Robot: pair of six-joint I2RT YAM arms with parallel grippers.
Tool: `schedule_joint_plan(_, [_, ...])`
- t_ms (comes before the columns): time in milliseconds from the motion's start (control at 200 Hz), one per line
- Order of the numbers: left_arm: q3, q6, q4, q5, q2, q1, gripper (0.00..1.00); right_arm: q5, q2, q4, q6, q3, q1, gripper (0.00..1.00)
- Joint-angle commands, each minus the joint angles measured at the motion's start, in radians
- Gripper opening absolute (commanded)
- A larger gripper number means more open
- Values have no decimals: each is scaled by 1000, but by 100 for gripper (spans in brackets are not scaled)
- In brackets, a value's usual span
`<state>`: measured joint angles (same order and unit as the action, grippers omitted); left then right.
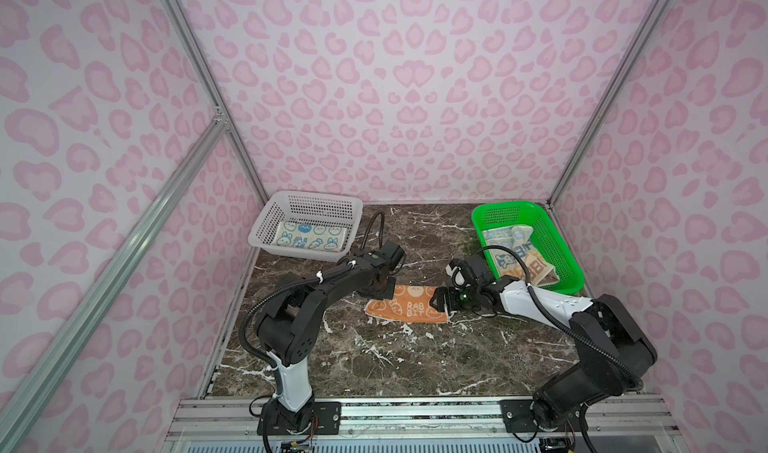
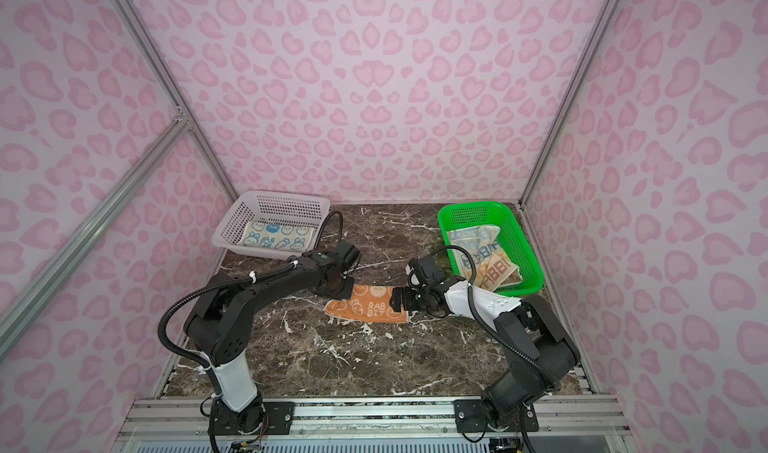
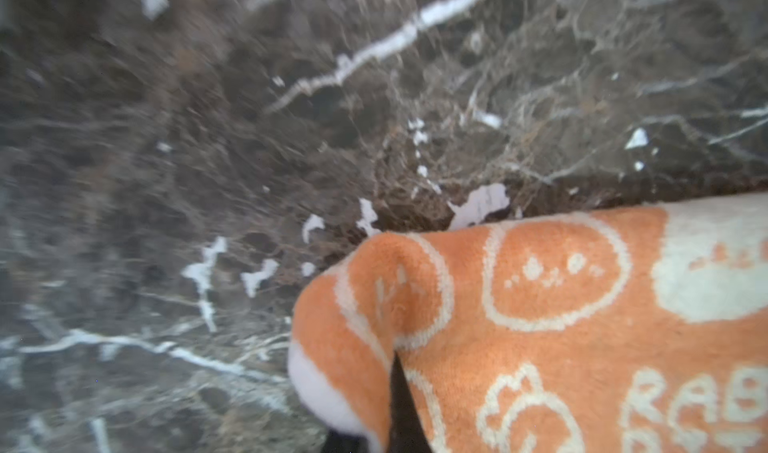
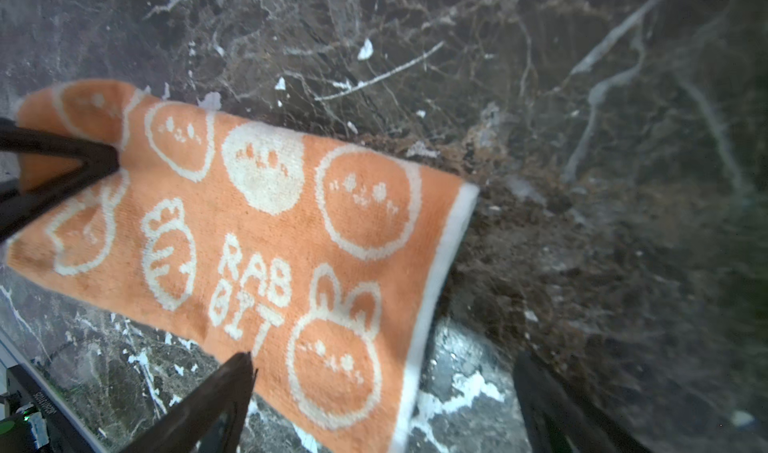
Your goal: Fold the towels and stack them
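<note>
Holding a folded cream bunny towel (image 1: 309,239), the white perforated basket (image 1: 266,224) sits across from a green basket (image 1: 555,243) of rumpled lettered towels (image 1: 519,257); the orange terry towel (image 1: 409,307), a folded strip, lies on the veined marble tabletop (image 1: 415,359), left claw (image 1: 388,291) clamped on its corner, right claw (image 1: 435,300) spread over its other end, pink-spotted walls (image 1: 395,97) around

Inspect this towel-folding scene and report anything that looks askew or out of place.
The orange terry towel lies slanted on the dark marble table, one corner bunched up in the shut left tool. The cream lettered towels in the green plastic basket sit in a rumpled heap.
</note>
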<state>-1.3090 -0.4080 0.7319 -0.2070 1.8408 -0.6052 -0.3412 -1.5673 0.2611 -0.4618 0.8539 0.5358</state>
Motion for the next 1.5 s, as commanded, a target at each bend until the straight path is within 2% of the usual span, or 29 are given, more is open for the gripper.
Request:
schedule_joint_plan(0, [-114, 88, 177, -162, 2, 7, 4, 15, 18, 45, 32, 30, 1, 99])
schedule_joint_plan(160, [-278, 191, 259, -335, 33, 23, 4, 3, 24, 61, 54, 92, -3, 99])
schedule_joint_plan(340, [-438, 291, 281, -393, 76, 89, 4, -33, 13, 38, 67, 170, 0, 99])
schedule_joint_plan(480, [-526, 427, 250, -454, 110, 122, 4, -40, -6, -1, 69, 220, 19, 99])
schedule_joint_plan(630, [-541, 584, 156, -464, 110, 154, 4, -46, -53, -55, 65, 278, 49, 99])
schedule_joint_plan(885, [-565, 706, 3, -458, 94, 241, 4, -45, -175, -51, 76, 435, 109, 99])
schedule_joint_plan(1205, [-634, 722, -119, -349, 170, 360, 4, -28, -282, 23, 79, 607, 153, 99])
schedule_joint_plan(1495, [-685, 755, -157, -362, 266, 430, 4, -25, -354, 69, 84, 738, 154, 99])
